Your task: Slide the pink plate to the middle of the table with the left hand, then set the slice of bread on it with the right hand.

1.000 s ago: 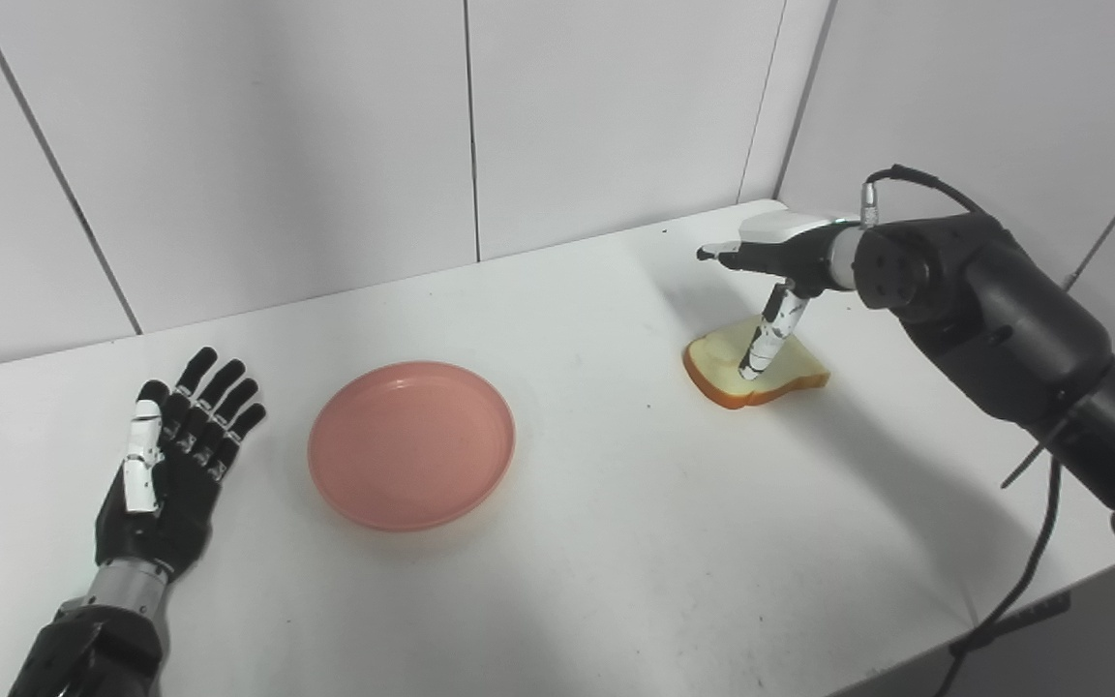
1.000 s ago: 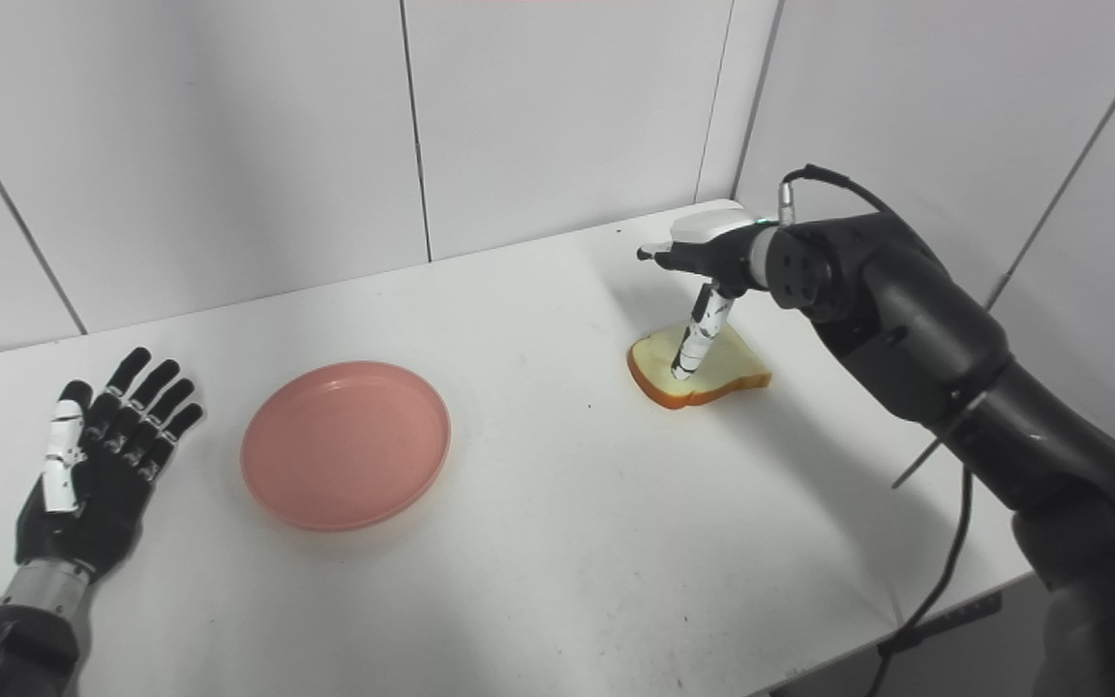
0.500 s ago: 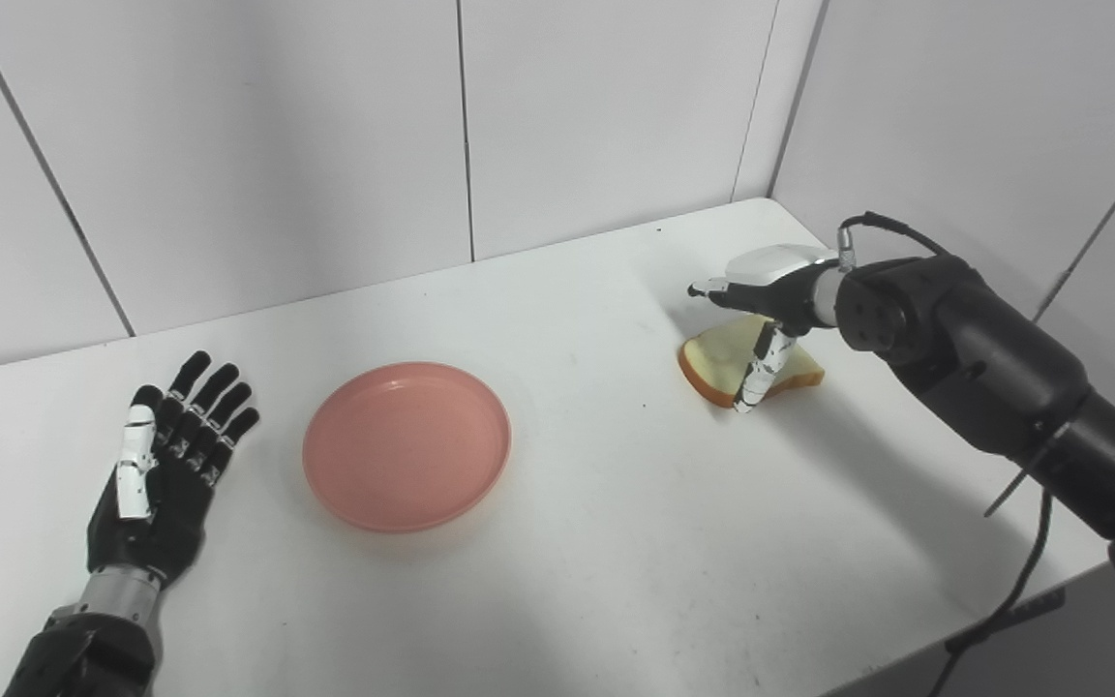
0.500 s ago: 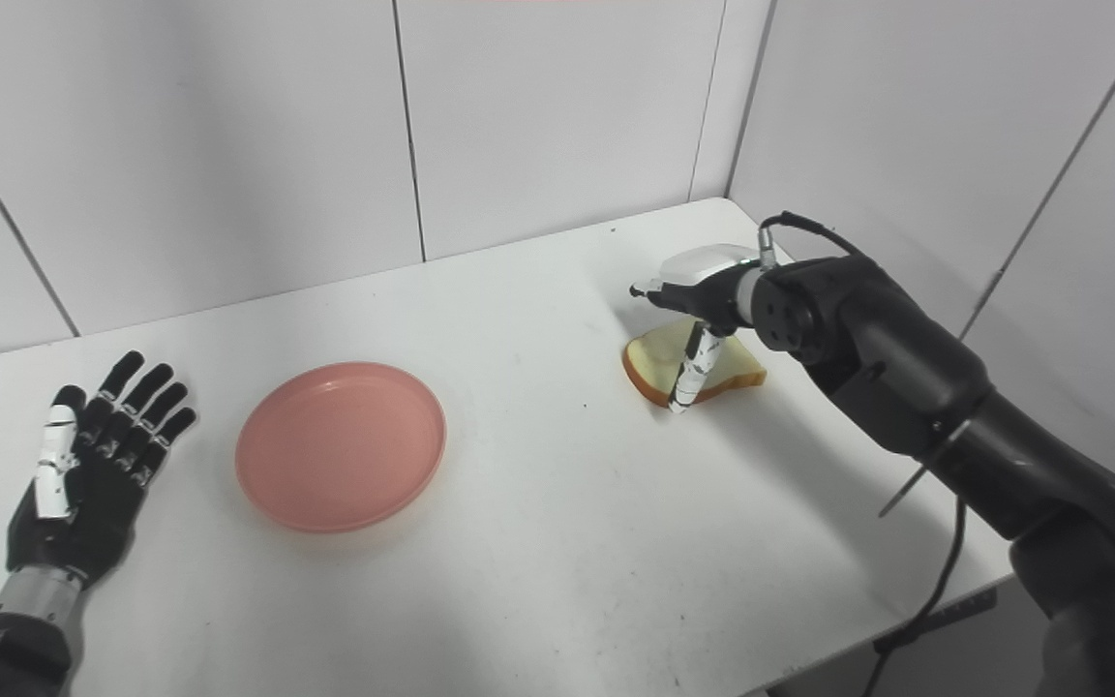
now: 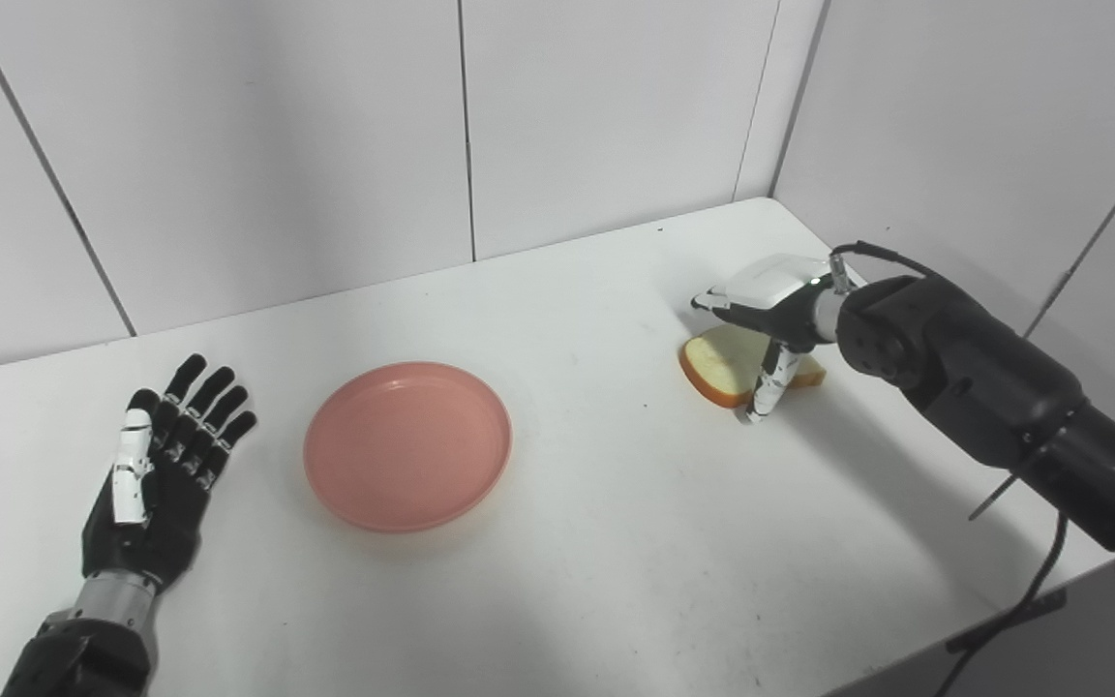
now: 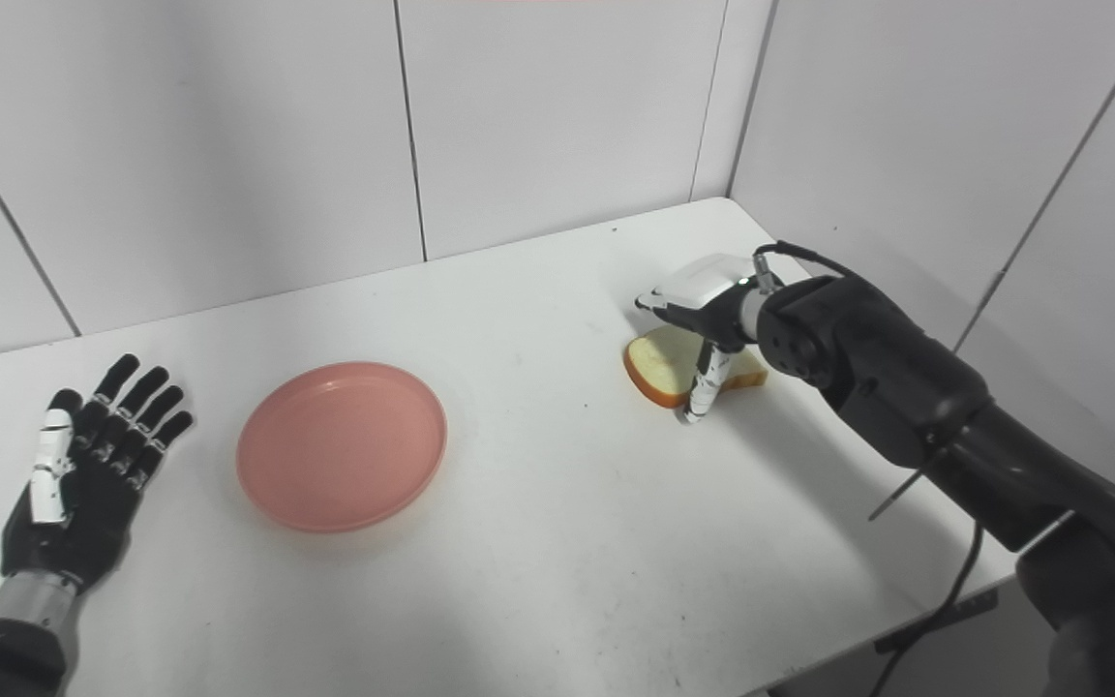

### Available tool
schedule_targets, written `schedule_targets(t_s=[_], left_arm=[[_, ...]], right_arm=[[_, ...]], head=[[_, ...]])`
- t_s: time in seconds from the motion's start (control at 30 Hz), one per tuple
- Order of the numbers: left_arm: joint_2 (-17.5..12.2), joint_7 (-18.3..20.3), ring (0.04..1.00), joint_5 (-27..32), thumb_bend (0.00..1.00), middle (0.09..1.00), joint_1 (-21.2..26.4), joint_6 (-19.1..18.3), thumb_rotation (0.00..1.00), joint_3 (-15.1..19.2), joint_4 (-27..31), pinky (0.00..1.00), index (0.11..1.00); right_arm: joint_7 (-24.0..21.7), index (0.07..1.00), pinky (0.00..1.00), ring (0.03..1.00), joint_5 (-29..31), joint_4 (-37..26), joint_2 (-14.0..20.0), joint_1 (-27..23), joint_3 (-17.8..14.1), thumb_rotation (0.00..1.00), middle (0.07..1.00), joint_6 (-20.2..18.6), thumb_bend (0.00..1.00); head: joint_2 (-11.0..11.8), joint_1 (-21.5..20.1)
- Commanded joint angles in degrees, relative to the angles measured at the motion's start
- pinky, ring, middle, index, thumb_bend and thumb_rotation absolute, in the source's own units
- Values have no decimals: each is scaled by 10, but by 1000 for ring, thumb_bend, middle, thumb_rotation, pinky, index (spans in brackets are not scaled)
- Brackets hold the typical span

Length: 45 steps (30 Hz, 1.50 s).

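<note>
The pink plate [image 5: 407, 445] lies empty on the white table [image 5: 616, 542], left of its middle. The slice of bread [image 5: 715, 365] lies flat on the table at the right, near the wall. My right hand [image 5: 767, 300] hovers low over the bread, open, fingers stretched above the slice. Its thumb [image 5: 766, 385] points down and meets the table at the bread's near edge. My left hand [image 5: 159, 465] lies open and flat on the table, left of the plate and apart from it, holding nothing. The same scene shows in the right eye view, with the bread [image 6: 659, 363] and the plate [image 6: 340, 445].
White walls [image 5: 616, 106] close the table at the back and along the right side, just behind the bread. The table's front right edge [image 5: 1032, 590] drops off under my right forearm, where a black cable [image 5: 1012, 610] hangs.
My right hand has come down and back toward me over the bread; its thumb moved from the top of the slice to its near edge. The left hand and plate stayed put.
</note>
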<state>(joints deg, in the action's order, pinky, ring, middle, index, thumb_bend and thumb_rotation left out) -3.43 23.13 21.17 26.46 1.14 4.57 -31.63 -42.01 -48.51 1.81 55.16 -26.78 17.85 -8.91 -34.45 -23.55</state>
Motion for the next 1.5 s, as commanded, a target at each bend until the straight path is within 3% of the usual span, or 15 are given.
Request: schedule_targets(t_s=[0.0, 0.57, 0.8, 0.97, 1.23, 1.47], left_arm=[[-10, -14, 920, -13, 526, 913, -38, -33, 963, 0, -25, 904, 918], [-13, -18, 928, -11, 529, 922, -53, -49, 961, -6, 9, 914, 925], [-11, -25, 918, -9, 519, 912, -56, -54, 938, -1, 20, 903, 912], [-14, -19, 923, -9, 505, 922, -56, -55, 964, -3, 19, 915, 923], [-9, -30, 917, -11, 509, 912, -60, -64, 959, -3, 34, 908, 911], [-9, -29, 920, -10, 519, 919, -61, -66, 956, -5, 38, 913, 918]], right_arm=[[14, 1000, 1000, 1000, -11, 1, 16, -26, -7, 386, 1000, 19, 1000], [43, 975, 973, 961, -5, 84, 0, -49, -10, 325, 972, 64, 1000], [25, 970, 959, 958, 25, 114, -23, -70, -25, 256, 971, 32, 1000], [1, 985, 939, 982, 33, 125, -35, -92, -26, 260, 988, 6, 1000], [-2, 961, 878, 950, 46, 137, -47, -110, -17, 278, 958, 8, 1000], [6, 913, 806, 881, 56, 143, -58, -102, -19, 160, 911, 5, 1000]], head=[[0, 1], [-10, 12], [-16, 15], [-17, 16], [-18, 21], [-19, 22]])
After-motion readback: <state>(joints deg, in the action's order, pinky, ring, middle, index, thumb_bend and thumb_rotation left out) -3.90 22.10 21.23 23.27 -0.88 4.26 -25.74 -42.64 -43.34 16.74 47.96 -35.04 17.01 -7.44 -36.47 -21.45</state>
